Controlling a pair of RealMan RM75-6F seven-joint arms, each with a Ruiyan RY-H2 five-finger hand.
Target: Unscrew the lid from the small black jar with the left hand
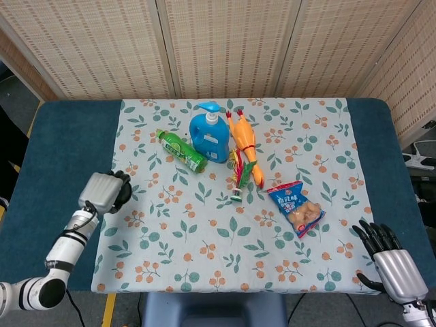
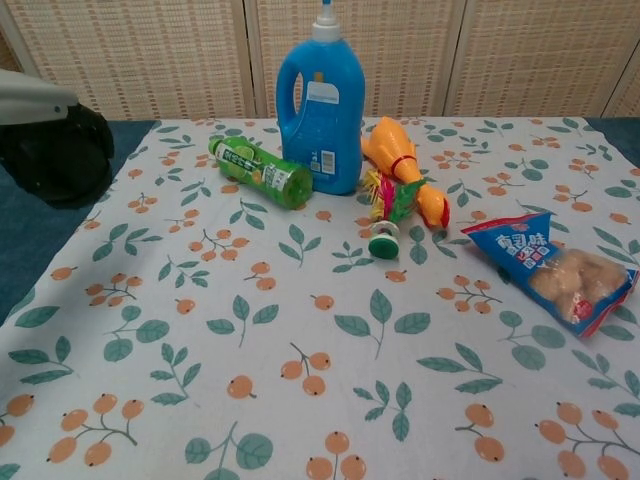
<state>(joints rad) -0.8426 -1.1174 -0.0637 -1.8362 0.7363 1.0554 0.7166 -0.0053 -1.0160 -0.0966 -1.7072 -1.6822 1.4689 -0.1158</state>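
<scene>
We see the left hand (image 1: 104, 192) at the left edge of the cloth (image 1: 204, 272), its fingers curled shut; in the chest view a black rounded shape (image 2: 55, 152) sits under the hand's grey shell. That appears to be the hand's own black fingers; we cannot make out a jar or a lid. So we see no jar in the left hand, where the cloth meets the blue table (image 1: 61, 143).

The right hand (image 1: 388, 255) hovers over the cloth's near right corner, fingers spread and holding nothing.

Up and to the right of the left hand lies a green bottle (image 1: 181, 150) on its side, its label showing lime slices; the writing is too small to read. Just beyond it stands a blue pump bottle (image 1: 209, 133) with a white label we cannot read. Touching that bottle's right side lies a rubber chicken (image 1: 244, 144), with a small green-and-red toy (image 1: 238, 174) below it. Between that toy and the right hand lies a blue snack bag (image 1: 296, 206) printed with white characters we cannot make out.
</scene>
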